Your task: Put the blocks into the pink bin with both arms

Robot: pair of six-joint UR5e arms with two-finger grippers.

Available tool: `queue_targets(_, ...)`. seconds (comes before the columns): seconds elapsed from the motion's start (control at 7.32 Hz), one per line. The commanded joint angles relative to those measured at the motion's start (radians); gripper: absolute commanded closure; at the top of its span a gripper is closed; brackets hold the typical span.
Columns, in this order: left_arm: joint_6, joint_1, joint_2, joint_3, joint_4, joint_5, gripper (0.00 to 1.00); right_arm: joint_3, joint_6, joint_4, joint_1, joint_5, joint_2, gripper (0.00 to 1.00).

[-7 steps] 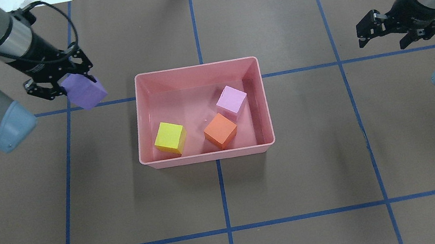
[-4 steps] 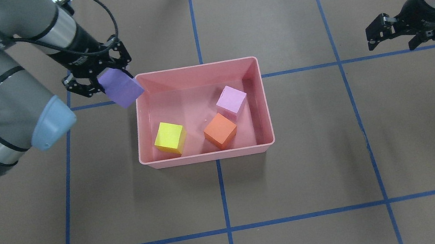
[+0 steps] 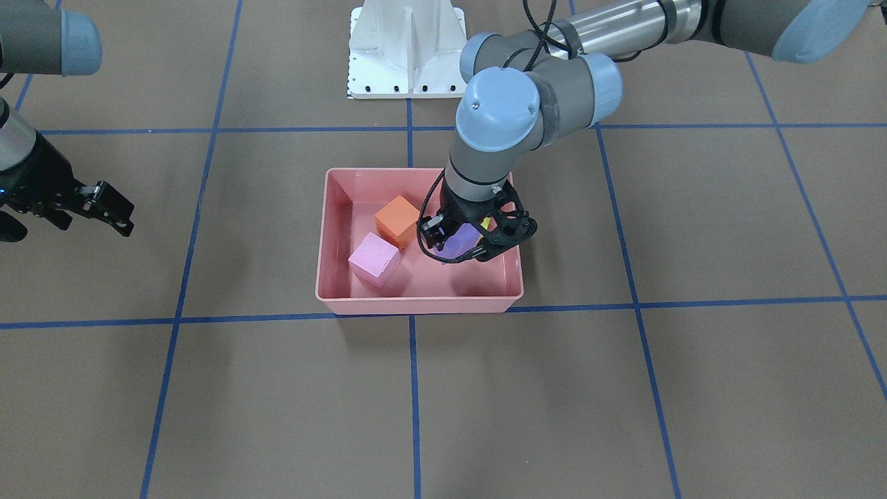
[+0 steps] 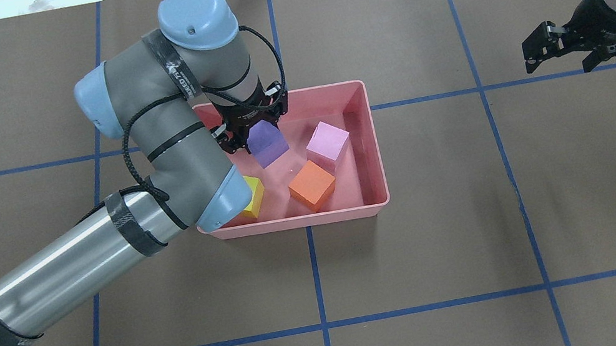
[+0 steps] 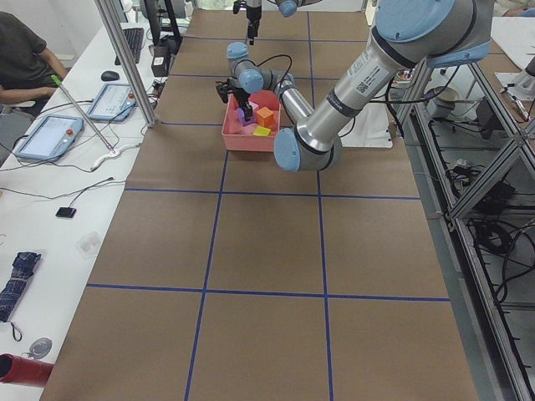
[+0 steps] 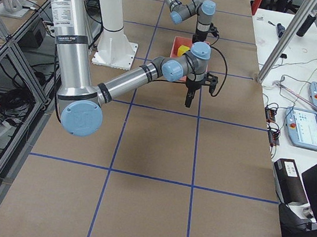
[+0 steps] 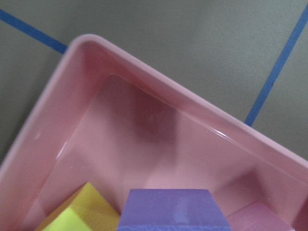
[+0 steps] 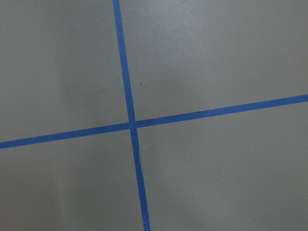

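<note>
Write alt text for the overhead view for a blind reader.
The left gripper holds a purple block over the pink bin, where a yellow block, an orange block and a light pink block lie. The right gripper hangs open far to the right.

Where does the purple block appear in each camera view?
Front-facing: purple block right of the pink bin's centre.
Overhead: block just left of the bin's centre.
Exterior left: block at the bin's left side.
Exterior right: not visible.
Left wrist: block at bottom centre.
Right wrist: not in it.
Shared landmark: the bin.
</note>
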Motion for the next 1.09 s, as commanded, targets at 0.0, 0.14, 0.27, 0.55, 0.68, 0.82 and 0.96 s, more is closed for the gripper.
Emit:
queue_targets(0.0, 0.008, -0.010, -0.003, 0.005, -0.016, -0.008, 0.00, 0.001, -0.005, 0.000, 0.003, 0.000, 0.000, 0.00)
queue_targets(0.14, 0.019, -0.035, 0.014, -0.067, -0.009, -0.011, 0.00, -0.005, -0.025, 0.000, 0.011, 0.000, -0.002, 0.00)
queue_targets(0.27, 0.078, -0.066, 0.130, -0.215, 0.007, -0.037, 0.00, -0.007, -0.069, -0.001, 0.037, 0.010, -0.016, 0.00)
queue_targets(0.55, 0.309, -0.197, 0.464, -0.529, 0.008, -0.144, 0.00, -0.042, -0.219, -0.001, 0.141, 0.092, -0.049, 0.00)
queue_targets(0.68, 0.493, -0.248, 0.646, -0.652, 0.005, -0.144, 0.00, -0.051, -0.308, -0.003, 0.194, 0.099, -0.072, 0.00)
queue_targets(0.82, 0.707, -0.343, 0.769, -0.684, 0.004, -0.167, 0.00, -0.087, -0.394, -0.006, 0.263, 0.141, -0.080, 0.00)
queue_targets(0.96, 0.914, -0.463, 0.850, -0.669, 0.005, -0.237, 0.00, -0.139, -0.478, -0.004, 0.349, 0.201, -0.097, 0.00)
